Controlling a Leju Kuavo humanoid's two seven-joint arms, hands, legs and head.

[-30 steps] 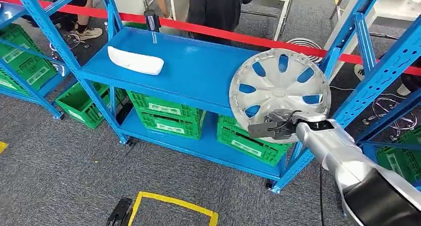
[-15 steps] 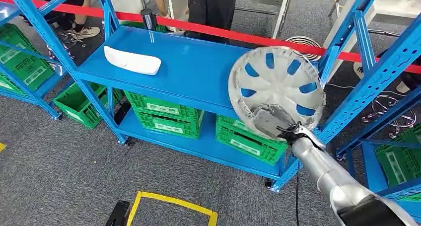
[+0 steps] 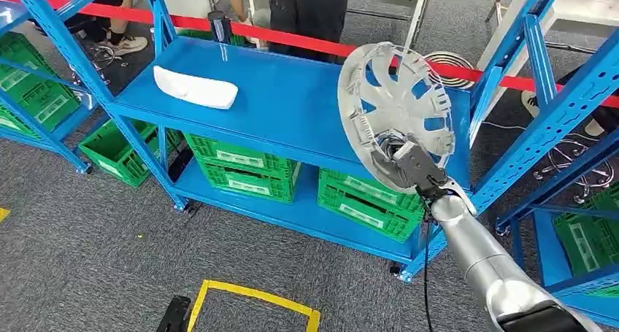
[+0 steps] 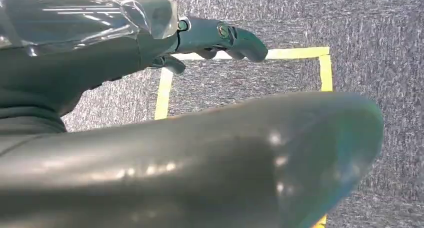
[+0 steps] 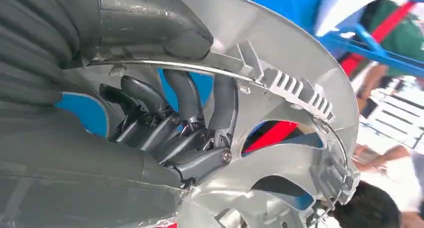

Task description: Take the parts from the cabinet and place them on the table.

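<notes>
A silver hubcap (image 3: 394, 106) stands on edge above the right end of the blue shelf (image 3: 292, 109), its ribbed back turned toward me. My right hand (image 3: 406, 168) grips its lower rim. In the right wrist view the thumb (image 5: 150, 17) and the dark fingers (image 5: 185, 107) pinch the raised edge on the hubcap's back between them. A white curved part (image 3: 195, 88) lies on the shelf's left half. My left hand (image 4: 220, 35) hangs over the floor and holds nothing.
Green crates (image 3: 244, 168) fill the lower shelf and the racks at the left and right. Blue uprights (image 3: 544, 120) stand just right of the hubcap. A red tape (image 3: 306, 44) and people stand behind the rack. A yellow square (image 3: 252, 303) marks the carpet.
My right hand has turned and raised the hubcap: its back faced me a second ago and still does. The view has shifted slightly.
</notes>
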